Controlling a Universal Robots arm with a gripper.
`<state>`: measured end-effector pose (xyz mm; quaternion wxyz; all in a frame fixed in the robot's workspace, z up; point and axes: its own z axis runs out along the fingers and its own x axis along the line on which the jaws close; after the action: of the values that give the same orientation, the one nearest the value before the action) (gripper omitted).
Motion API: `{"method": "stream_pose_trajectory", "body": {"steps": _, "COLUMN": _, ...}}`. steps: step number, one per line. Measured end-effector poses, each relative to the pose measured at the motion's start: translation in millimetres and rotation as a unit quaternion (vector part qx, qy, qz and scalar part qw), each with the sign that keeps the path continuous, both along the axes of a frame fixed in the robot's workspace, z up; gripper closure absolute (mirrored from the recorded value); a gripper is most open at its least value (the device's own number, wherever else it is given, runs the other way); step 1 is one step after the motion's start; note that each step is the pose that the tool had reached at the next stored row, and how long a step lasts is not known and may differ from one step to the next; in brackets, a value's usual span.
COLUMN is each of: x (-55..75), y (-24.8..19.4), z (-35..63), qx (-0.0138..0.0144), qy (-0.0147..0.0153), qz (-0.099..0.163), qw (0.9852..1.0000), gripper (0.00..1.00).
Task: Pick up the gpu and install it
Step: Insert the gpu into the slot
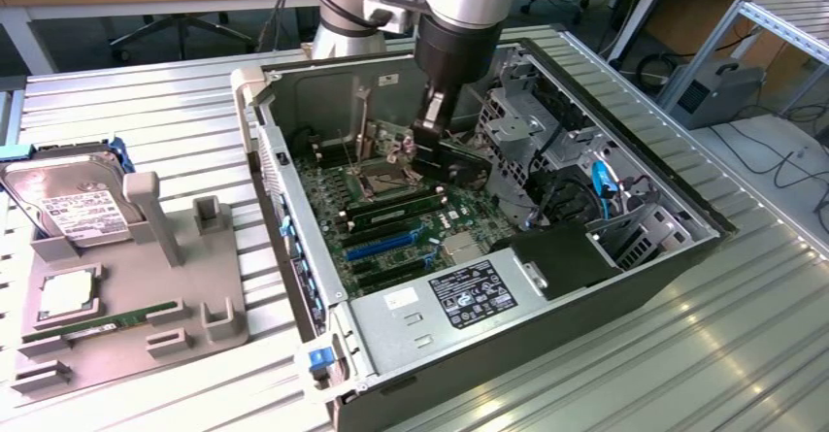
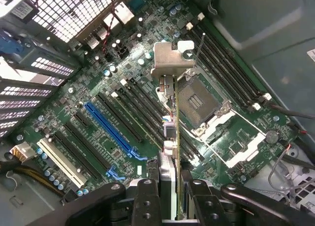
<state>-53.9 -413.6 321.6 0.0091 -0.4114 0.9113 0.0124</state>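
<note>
Slatted metal table, gpu in gripper

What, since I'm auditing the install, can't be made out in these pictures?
- Thin dark expansion card with silvery bracket: wrist view shows it edge-on, face hidden.
- Slot beneath it: wrist view, covered by the card.
- Card's contact with the green motherboard: exterior view, blocked by the black gripper holding it.

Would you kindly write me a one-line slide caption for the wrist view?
Wrist view: end effector grips the gpu edge-on over the motherboard inside the computer case.
</note>
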Motion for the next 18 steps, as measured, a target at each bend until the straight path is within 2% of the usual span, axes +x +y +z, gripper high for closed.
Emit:
{"method": "stream_pose_trajectory", "body": {"steps": 2, "x": 0.1, "y": 0.0, "z": -0.1, "qx": 0.0000, "qy": 0.0000, "qz": 0.031, "qw": 0.9995, "gripper": 0.73}}
{"method": "stream_pose_trajectory", "body": {"steps": 3, "x": 0.1, "y": 0.0, "z": -0.1, "qx": 0.0000, "qy": 0.0000, "qz": 0.037, "qw": 0.9993, "gripper": 0.73}}
{"method": "stream_pose_trajectory", "body": {"steps": 18, "x": 0.2, "y": 0.0, "z": -0.1, "qx": 0.0000, "qy": 0.0000, "qz": 0.060, "qw": 0.9982, "gripper": 0.73}}
